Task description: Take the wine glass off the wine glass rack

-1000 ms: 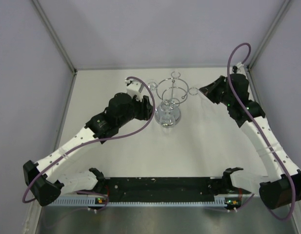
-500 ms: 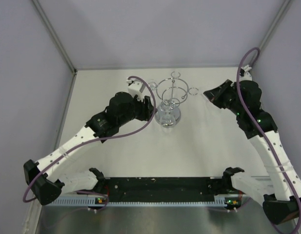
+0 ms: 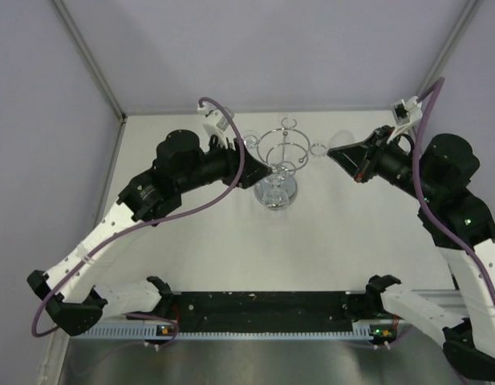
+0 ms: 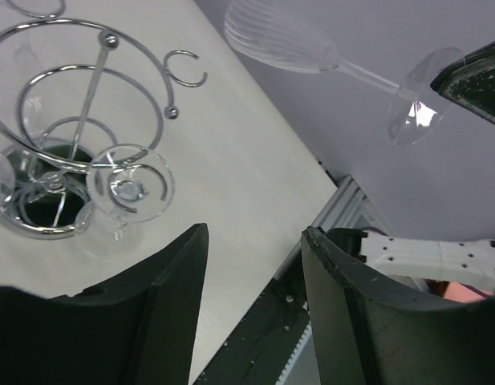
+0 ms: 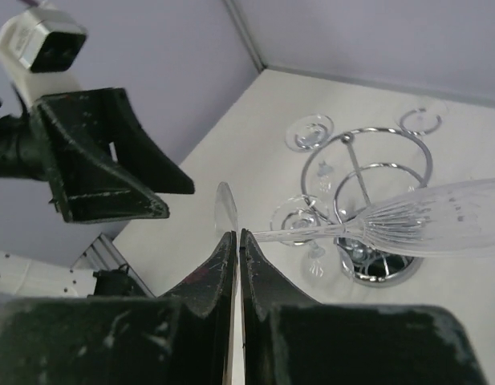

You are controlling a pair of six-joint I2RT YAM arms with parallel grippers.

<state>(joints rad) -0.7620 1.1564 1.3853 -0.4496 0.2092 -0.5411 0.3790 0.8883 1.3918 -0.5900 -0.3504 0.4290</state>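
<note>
Wine glass (image 5: 440,218), clear ribbed flute, chrome wire rack (image 5: 381,271), round mirrored base (image 4: 22,228)

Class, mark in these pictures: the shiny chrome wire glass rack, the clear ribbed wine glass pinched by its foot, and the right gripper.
Shiny chrome wire glass rack (image 4: 26,216): left wrist view, round mirrored base.
Clear ribbed wine glass (image 5: 440,224): right wrist view, bowl.
Right gripper (image 5: 237,237): right wrist view, midway between fingertips.

No text, label, brand name or number can be read anywhere: none on the wine glass rack (image 3: 275,192) (plain chrome wire and a mirrored base), and none on the ribbed, clear wine glass (image 5: 440,216) to the right of that rack.
</note>
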